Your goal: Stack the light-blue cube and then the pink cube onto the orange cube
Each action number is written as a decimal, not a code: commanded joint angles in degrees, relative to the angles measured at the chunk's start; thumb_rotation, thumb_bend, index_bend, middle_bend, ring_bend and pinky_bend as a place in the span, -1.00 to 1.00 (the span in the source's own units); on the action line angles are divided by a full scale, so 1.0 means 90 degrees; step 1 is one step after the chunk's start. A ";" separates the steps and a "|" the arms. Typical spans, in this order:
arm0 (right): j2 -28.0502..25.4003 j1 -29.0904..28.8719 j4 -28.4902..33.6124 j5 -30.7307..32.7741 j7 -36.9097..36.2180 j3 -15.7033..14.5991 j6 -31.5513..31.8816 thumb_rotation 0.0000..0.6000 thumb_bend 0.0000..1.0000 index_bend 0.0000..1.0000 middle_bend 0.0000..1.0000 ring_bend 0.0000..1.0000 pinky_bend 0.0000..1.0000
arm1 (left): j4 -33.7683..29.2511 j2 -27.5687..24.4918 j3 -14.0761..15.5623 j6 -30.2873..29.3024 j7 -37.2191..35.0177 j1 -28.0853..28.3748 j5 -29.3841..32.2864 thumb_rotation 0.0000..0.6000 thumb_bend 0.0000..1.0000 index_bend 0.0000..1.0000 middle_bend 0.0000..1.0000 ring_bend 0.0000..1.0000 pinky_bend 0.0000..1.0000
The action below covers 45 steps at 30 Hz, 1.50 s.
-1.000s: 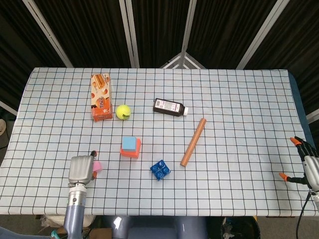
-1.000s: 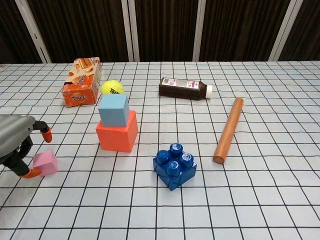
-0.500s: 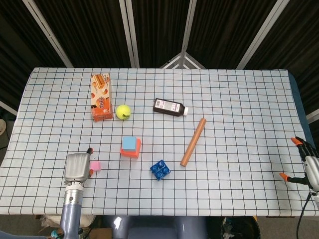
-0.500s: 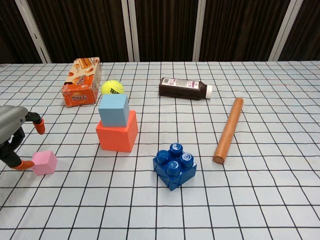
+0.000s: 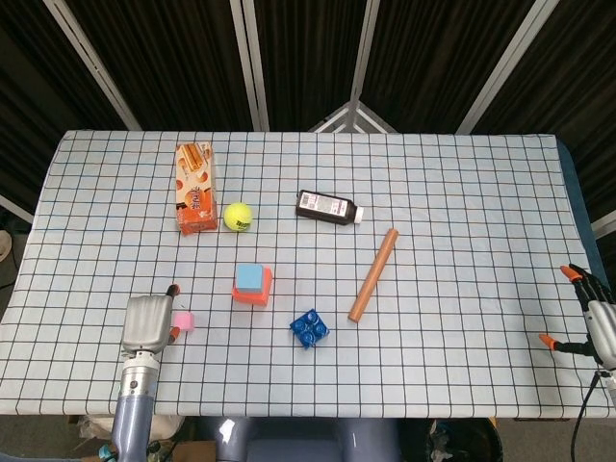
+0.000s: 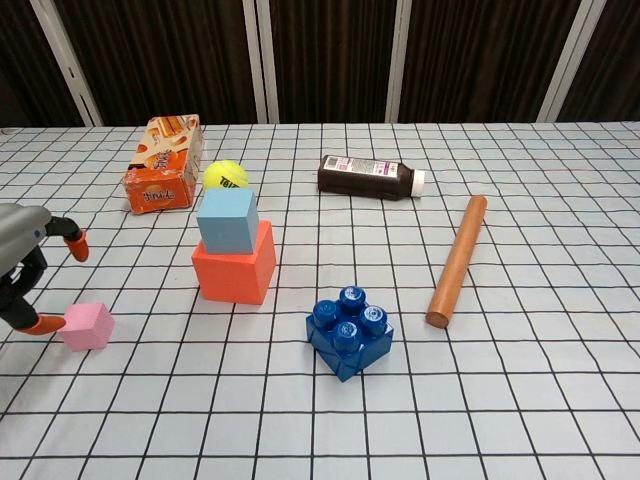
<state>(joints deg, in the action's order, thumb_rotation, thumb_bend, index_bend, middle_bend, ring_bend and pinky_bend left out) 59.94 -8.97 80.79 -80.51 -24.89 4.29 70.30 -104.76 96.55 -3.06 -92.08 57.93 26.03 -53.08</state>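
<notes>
Light-blue cube (image 6: 228,220) stacked on orange cube (image 6: 236,269) | pink cube (image 6: 87,325) remains on surface (image 6: 520,400) | left hand (image 6: 25,262) fingers spread, empty | right hand (image 5: 595,320) fingers spread, empty

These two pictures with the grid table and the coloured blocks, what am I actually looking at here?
A two-armed robot at a table, seen by its own cameras: the head view looks down, the chest view looks across. Its left hand sits beside a pink cube, fingers apart, holding nothing. Its right hand waits at the table's far right edge, also holding nothing. A light-blue cube already sits on an orange cube. Also lying there: a snack box, tennis ball, dark bottle, wooden rod and blue toy brick.
</notes>
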 commanded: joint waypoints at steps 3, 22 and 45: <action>0.0006 -0.0015 0.0007 0.0004 0.0016 -0.0002 -0.0024 1.00 -0.86 -1.00 -0.91 -0.95 -0.76 | -0.0270 -0.0146 0.0035 -0.0118 0.0017 -0.0088 -0.0190 1.00 -0.53 -0.36 0.62 0.55 0.79; -0.0019 -0.0001 -0.0055 -0.0015 -0.0159 -0.0013 -0.0020 1.00 -0.86 -1.00 -0.91 -0.95 -0.76 | 0.0298 0.0401 0.0141 0.0270 0.0196 -0.0192 0.0006 1.00 -0.53 -0.34 0.62 0.55 0.79; -0.0002 -0.0045 -0.0050 0.0021 -0.0076 -0.0018 -0.0111 1.00 -0.86 -1.00 -0.91 -0.95 -0.76 | 0.0673 0.0560 -0.0107 0.0404 -0.0022 -0.0330 0.0073 1.00 -0.42 -0.23 0.63 0.57 0.81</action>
<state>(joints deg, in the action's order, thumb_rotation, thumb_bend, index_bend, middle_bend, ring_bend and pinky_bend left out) 59.92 -9.38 80.34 -80.32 -25.57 4.12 69.30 -98.73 101.57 -4.00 -88.46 57.75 23.08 -52.42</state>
